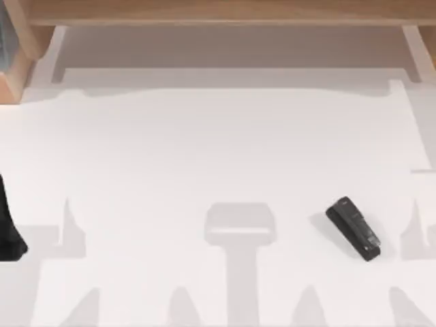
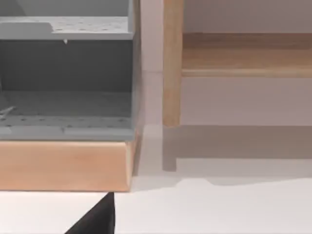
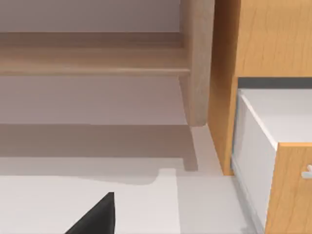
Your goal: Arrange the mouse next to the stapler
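The stapler (image 1: 353,228), a small black bar with a metal glint at its near end, lies slanted on the white table at the right, towards the front. The mouse is out of view. A dark shape (image 1: 8,225) at the table's left edge looks like part of my left arm. It is far from the stapler. A black corner of my left gripper (image 2: 95,219) pokes into the left wrist view over white tabletop. A like corner of my right gripper (image 3: 95,217) is in the right wrist view.
A wooden shelf (image 1: 218,13) runs along the back of the table. A grey cabinet on a wooden base (image 2: 63,165) stands at the back left. A wooden unit with a white drawer (image 3: 273,146) stands at the back right.
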`<state>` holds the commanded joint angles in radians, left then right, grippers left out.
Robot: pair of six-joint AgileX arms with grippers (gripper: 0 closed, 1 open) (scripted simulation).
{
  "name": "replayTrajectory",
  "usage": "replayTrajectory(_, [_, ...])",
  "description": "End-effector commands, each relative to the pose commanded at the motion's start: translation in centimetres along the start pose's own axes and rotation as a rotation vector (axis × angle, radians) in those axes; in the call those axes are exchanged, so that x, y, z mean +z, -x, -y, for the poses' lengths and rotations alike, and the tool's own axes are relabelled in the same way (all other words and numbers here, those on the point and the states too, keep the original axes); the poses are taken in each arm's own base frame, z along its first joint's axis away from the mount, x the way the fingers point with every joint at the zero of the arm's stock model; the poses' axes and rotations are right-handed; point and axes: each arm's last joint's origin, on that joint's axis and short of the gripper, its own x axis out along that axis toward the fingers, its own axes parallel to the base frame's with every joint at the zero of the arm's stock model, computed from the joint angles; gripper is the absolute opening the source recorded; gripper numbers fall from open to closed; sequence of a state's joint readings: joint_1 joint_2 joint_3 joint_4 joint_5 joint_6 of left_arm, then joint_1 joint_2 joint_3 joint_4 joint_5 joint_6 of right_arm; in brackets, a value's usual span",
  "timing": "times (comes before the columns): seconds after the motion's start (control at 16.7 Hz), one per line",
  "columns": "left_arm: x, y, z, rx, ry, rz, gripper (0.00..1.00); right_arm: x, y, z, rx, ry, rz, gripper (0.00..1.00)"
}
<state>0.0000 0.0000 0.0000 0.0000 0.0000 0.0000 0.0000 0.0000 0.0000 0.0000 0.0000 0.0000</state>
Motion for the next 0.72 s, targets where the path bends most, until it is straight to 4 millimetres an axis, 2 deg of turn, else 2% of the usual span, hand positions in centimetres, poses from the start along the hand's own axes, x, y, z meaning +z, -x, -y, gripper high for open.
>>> replayTrajectory(0.18, [0.0, 0.0, 0.0, 0.0, 0.0, 0.0, 1.0, 0.2, 0.0, 0.1, -0.005, 0.001, -0.009, 1.0])
replayTrajectory(0.36, [0.0, 0.0, 0.0, 0.0, 0.0, 0.0, 1.0, 1.8, -0.1, 0.5, -0.053, 0.01, -0.092, 1.0])
replayTrajectory(0.54, [0.0, 0.0, 0.0, 0.0, 0.0, 0.0, 1.0, 5.1, -0.7, 1.4, -0.128, 0.021, -0.246, 1.0])
replayTrajectory(0.72, [0.0, 0.0, 0.0, 0.0, 0.0, 0.0, 1.0, 9.9, -2.9, 2.9, -0.204, 0.027, -0.449, 1.0])
